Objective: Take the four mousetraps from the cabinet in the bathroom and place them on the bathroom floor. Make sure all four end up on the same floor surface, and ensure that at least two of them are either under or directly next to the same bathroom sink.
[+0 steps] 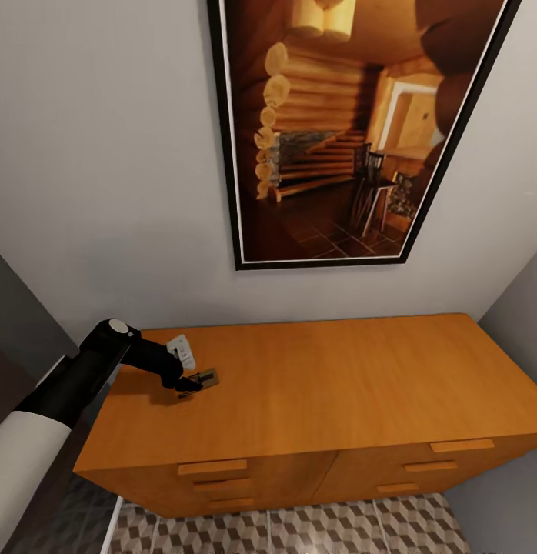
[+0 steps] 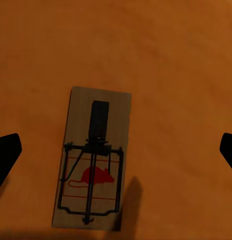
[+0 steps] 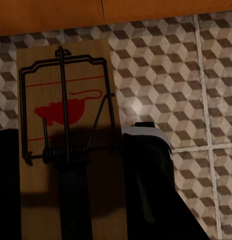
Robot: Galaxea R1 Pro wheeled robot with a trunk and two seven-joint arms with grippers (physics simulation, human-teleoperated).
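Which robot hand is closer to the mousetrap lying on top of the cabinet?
Left. The left gripper hovers over that mousetrap on the cabinet, fingers spread either side. The right gripper is off over the floor, gripping a different trap.

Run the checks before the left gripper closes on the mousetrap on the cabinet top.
1. Left gripper open: ok; fingertips sit at either side, apart.
2. Mousetrap between the fingers: ok, roughly centred.
3. Trap lying flat on the cabinet top: ok.
4. Fingers touching the trap: not ok; both are clear of it.
5. Right gripper shut on its own mousetrap: ok, held above the floor tiles.
6. Remaining two traps located: cannot tell.
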